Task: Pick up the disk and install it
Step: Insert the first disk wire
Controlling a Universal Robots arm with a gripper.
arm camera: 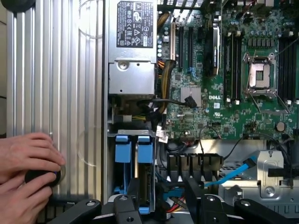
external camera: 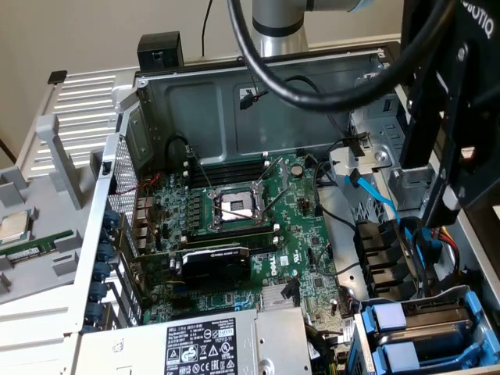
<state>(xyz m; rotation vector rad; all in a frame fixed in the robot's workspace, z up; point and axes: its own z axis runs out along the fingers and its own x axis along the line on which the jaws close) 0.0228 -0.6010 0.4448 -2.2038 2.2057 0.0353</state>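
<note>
The black hand (arm camera: 163, 205) hangs apart, empty, over the blue-framed silver-grey disk (arm camera: 133, 156), at five o'clock in the grey metal case (external camera: 234, 101). Picking seems not yet begun. I think it needs careful alignment.

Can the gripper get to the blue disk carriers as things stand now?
Likely yes. The gripper hangs open over the uncovered case, nothing lies over the blue carriers, and the hands are close together on the side panel.
</note>
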